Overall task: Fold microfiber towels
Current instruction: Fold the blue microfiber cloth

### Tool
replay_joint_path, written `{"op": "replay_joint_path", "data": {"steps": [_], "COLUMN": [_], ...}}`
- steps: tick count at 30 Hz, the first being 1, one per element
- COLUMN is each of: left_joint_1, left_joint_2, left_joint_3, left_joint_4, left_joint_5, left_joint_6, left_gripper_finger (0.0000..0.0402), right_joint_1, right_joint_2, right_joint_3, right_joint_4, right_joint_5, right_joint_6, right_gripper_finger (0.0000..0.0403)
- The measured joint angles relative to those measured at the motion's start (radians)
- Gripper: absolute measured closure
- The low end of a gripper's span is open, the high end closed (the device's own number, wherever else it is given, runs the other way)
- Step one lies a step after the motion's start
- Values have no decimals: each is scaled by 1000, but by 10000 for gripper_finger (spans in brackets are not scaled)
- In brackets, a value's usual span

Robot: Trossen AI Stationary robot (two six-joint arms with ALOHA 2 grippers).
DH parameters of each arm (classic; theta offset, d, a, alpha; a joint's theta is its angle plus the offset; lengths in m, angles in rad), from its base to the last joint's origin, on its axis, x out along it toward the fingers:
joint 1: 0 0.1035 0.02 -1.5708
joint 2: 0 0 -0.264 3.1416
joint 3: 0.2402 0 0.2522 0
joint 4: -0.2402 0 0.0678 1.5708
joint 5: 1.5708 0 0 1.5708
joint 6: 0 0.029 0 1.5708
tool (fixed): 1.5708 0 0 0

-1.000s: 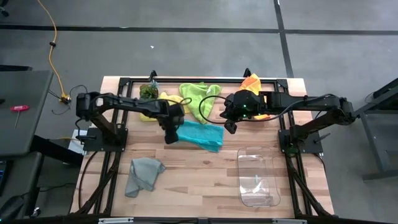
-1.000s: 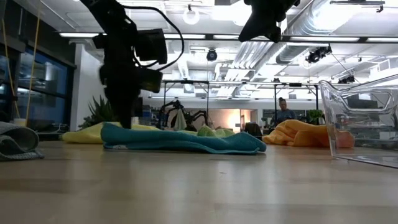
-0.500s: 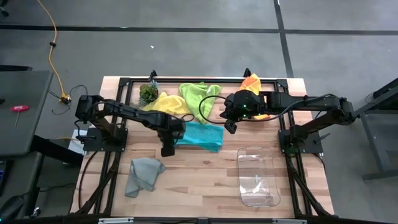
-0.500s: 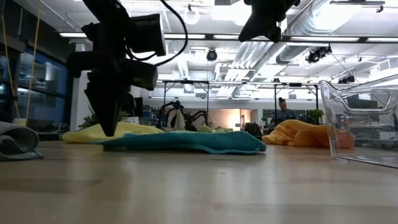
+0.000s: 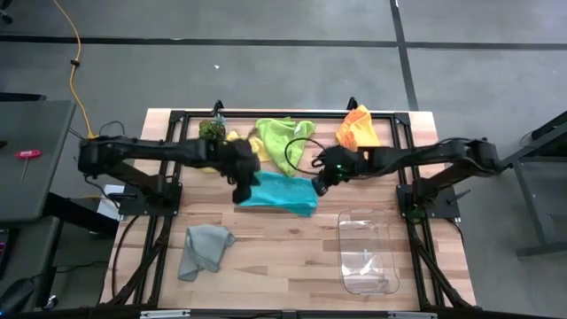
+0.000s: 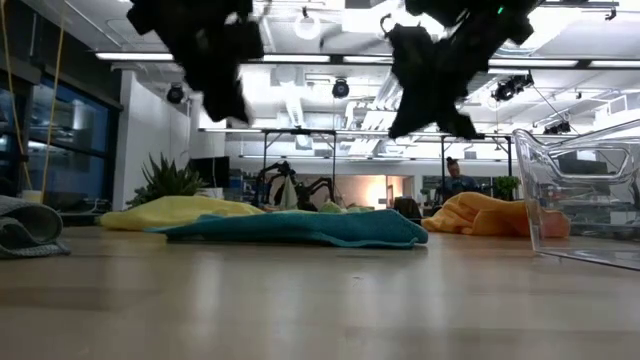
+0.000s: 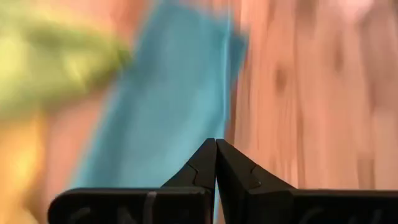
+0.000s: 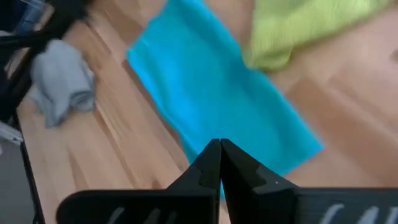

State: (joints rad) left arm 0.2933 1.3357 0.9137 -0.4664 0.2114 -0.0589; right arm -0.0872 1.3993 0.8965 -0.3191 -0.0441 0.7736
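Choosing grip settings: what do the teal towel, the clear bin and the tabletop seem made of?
Teal towel: soft matte cloth, likely microfiber; it lies limp and folded.
Clear bin: glossy see-through plastic, apparently rigid; the boards show through it.
Tabletop: pale wood planks, with visible grain and seams.

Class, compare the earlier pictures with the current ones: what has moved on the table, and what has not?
The left gripper lifted off the teal towel. The right gripper moved toward the towel's other end. Both are shut and empty. The other towels and bin stayed put.
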Motion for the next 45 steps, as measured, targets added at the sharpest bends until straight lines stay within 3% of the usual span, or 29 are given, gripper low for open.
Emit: {"op": "replay_joint_path", "data": {"steps": [6,13,16,34,37,41,45], "left_joint_1": [67,73,68,66,66,66,64], "left_joint_2": [-55,31,86,333,347,347,359], "left_joint_3": [1,-1,0,-1,-1,-1,-1], "left_joint_4": [102,64,67,74,67,76,130], "left_joint_5": [2,-13,-15,-23,-23,-17,-17], "left_joint_6": [-7,-20,-34,-25,-17,-15,-31], "left_gripper_finger": [401,401,401,401,401,402,401], "right_joint_1": [-11,-11,-4,160,158,117,49], "right_joint_2": [204,349,376,374,323,241,254], "right_joint_3": [-1,0,-1,-1,-1,3,-1], "right_joint_4": [81,262,261,206,233,208,128], "right_joint_5": [-133,-136,-153,-261,-218,-78,-63], "right_joint_6": [42,120,146,172,175,144,134], "right_gripper_finger": [403,403,403,403,403,403,403]}}
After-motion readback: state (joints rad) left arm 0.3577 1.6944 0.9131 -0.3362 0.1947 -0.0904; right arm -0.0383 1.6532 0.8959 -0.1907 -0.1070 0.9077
